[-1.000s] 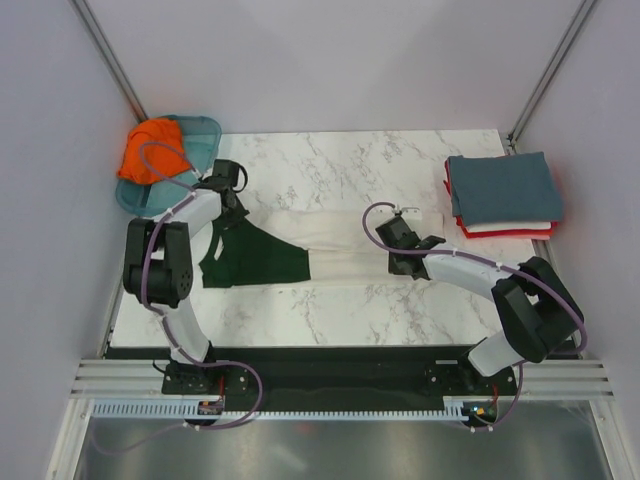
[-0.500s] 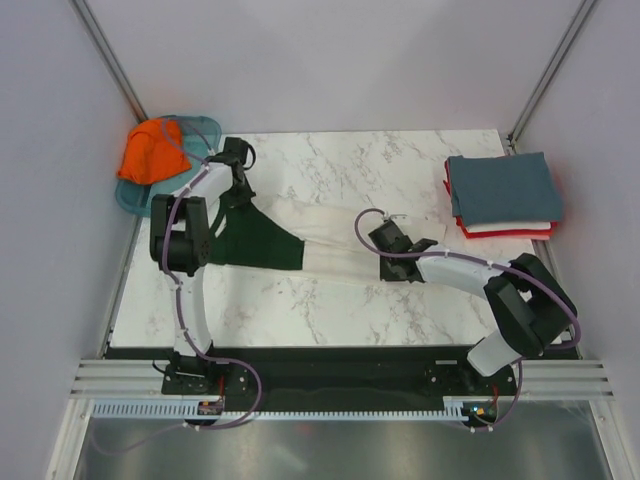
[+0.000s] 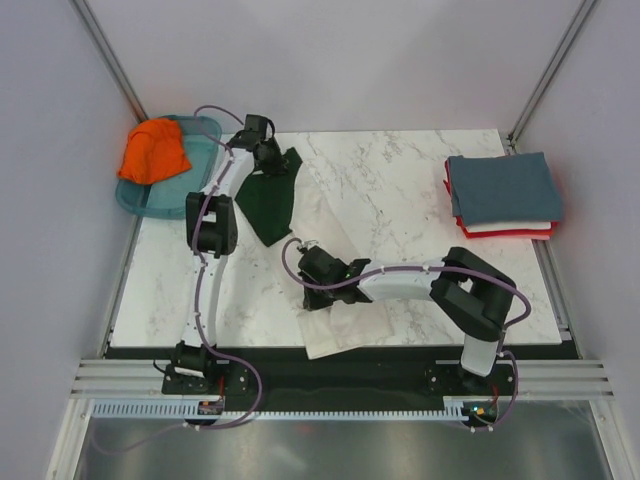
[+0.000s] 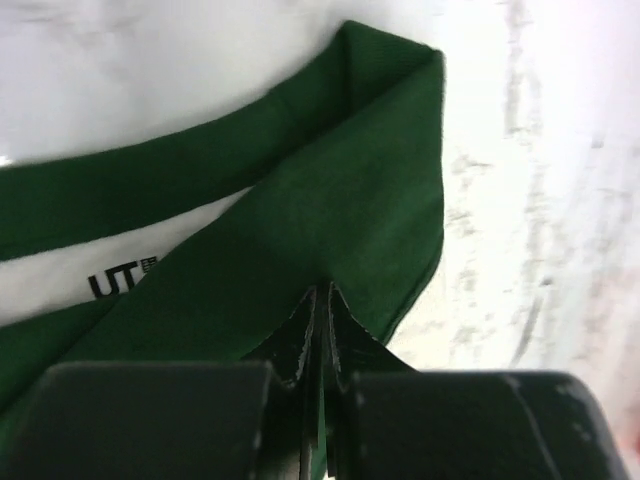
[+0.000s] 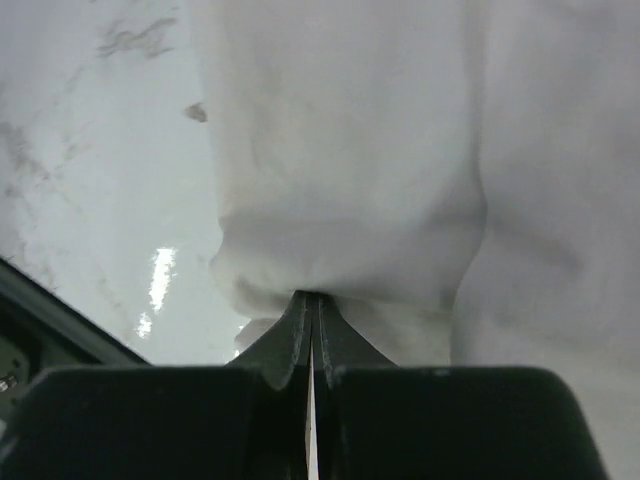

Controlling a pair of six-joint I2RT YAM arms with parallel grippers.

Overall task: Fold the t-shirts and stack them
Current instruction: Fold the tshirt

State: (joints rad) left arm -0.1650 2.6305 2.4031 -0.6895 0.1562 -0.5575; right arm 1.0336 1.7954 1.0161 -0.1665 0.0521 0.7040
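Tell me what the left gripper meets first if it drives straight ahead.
The left gripper is shut on the dark green upper part of the shirt; more of that part lies straight ahead, though depth is unclear.

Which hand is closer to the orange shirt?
Left. The left gripper is at the back of the table, just right of the orange t-shirt; the right gripper is farther off, near the front.

Tray [image 3: 205, 140]: translucent teal, seemingly plastic, at the table's far left corner.
Table [image 3: 390, 190]: white marble-patterned top.
Metal rail [image 3: 340, 385]: along the near edge.
Slanted poles: back left [image 3: 110, 60], back right [image 3: 550, 65].
Walls [image 3: 330, 60]: pale grey.
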